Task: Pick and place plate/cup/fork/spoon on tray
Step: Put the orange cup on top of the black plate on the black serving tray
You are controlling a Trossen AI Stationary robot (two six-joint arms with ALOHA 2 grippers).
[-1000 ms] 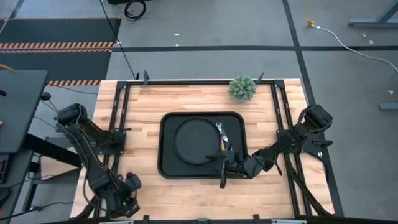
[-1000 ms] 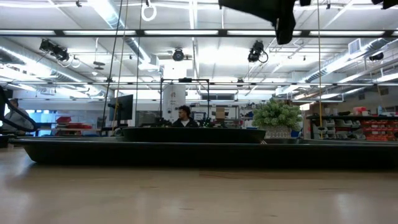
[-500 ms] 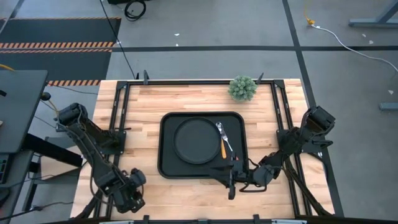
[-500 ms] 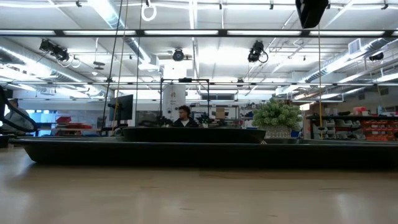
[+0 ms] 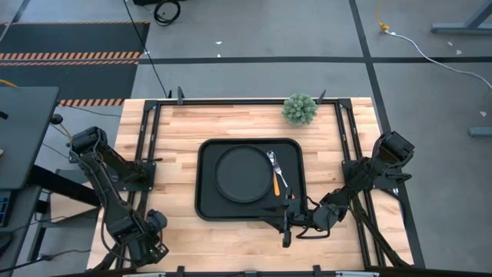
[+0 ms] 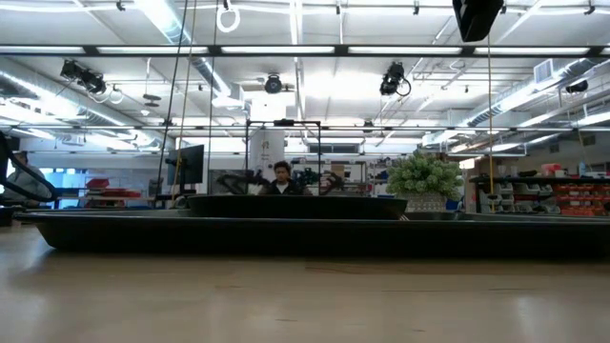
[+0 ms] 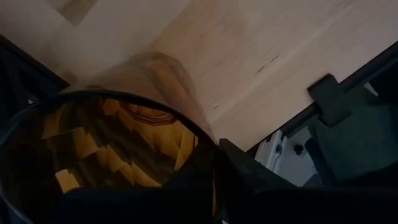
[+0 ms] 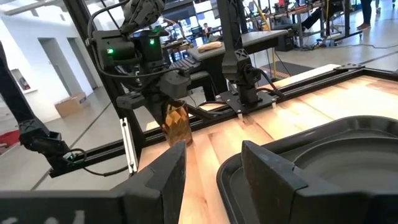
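The amber cup (image 8: 176,123) is at the table's near left corner, under my left gripper (image 5: 146,240), which is shut on it; the high view hides the cup beneath the gripper. The black tray (image 5: 206,181) lies mid-table with the round plate (image 5: 240,175) on it. Beside the plate, on the tray's right part, lies slim cutlery (image 5: 275,175) with a silver head and an orange handle; fork or spoon, I cannot tell. My right gripper (image 8: 214,180) hovers open by the tray's near right corner with nothing between its fingers. My left gripper holds the cup by its upper wall near the rim (image 7: 202,140), coming from above. One dark finger (image 7: 245,180) shows outside the wall; the other is hidden. The cup hangs roughly upright below the gripper; whether its base touches the table, I cannot tell.
A green plant ball (image 5: 300,109) stands at the table's far edge, right of centre. Black rails (image 5: 146,154) run along the table's left and right sides. Bare wood lies left of the tray and along the near edge. A person sits in the room beyond.
My right gripper has drawn back from the cutlery on the tray toward the table's near edge and risen, then stayed still; the orange handle now shows uncovered. My left gripper has shifted slightly toward the table's left edge at the near corner.
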